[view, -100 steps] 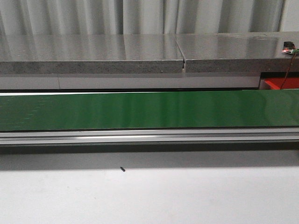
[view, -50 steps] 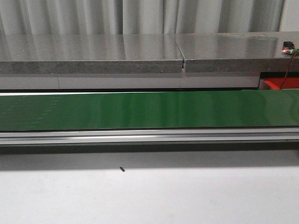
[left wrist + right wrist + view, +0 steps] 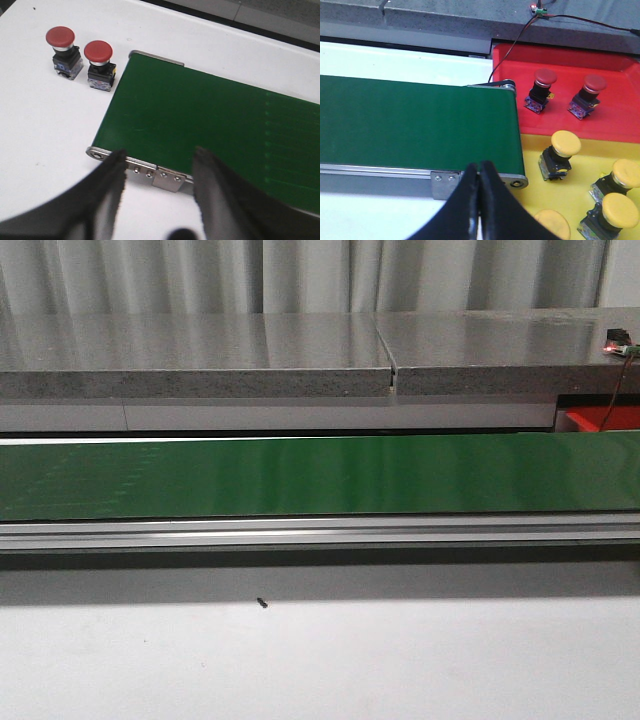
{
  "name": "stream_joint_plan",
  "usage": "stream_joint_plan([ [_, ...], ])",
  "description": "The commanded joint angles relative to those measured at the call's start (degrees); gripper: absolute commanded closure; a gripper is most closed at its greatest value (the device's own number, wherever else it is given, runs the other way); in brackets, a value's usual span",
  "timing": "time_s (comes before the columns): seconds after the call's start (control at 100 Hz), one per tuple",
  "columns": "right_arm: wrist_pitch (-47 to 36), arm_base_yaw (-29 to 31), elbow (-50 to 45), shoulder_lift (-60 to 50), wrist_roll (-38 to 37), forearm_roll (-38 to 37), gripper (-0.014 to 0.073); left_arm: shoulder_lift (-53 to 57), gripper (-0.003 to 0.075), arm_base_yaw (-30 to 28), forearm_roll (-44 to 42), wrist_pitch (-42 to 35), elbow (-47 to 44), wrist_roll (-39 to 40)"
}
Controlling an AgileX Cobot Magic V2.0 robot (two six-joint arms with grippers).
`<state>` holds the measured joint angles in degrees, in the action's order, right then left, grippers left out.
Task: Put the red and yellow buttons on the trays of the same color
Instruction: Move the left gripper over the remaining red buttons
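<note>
Left black gripper (image 3: 159, 172): jaws spread wide apart, holding nothing.
Right black gripper (image 3: 480, 185): fingertips pressed together, nothing between them.

No text, label, brand or number can be read in any view. The button bodies' markings are too small to make out

2 red buttons (image 3: 79, 57) upright side by side on white table, just off the belt end. Red tray (image 3: 620, 117) w/ 2 red buttons (image 3: 565, 95), tilted. Yellow tray (image 3: 570, 197) touching it, w/ 4 yellow buttons (image 3: 590, 190).
</note>
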<state>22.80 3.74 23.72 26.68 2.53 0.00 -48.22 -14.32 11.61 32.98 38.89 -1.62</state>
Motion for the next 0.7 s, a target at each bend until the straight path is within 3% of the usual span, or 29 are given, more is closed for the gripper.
stream_joint_plan([
  [0.0,-4.01,0.06,1.45,-0.04,0.48,0.0,0.0661,-2.09,0.0136,-1.48,0.51,-4.75,3.74,0.26],
  [0.08,-4.01,0.06,1.45,-0.04,0.48,0.0,0.0661,-4.91,0.0078,-3.28,0.74,-4.0,6.23,0.38],
  [0.26,-4.01,0.06,1.45,-0.04,0.48,0.0,0.0661,-11.83,0.0081,-8.41,1.08,2.39,15.1,2.29],
  [0.44,-4.01,0.06,1.45,-0.04,0.48,0.0,0.0661,-21.07,0.0082,-13.33,1.45,13.66,25.79,4.68],
  [0.69,-4.01,0.06,1.45,-0.04,0.48,0.0,0.0661,-32.93,0.0082,-15.93,3.37,20.71,35.8,4.68],
])
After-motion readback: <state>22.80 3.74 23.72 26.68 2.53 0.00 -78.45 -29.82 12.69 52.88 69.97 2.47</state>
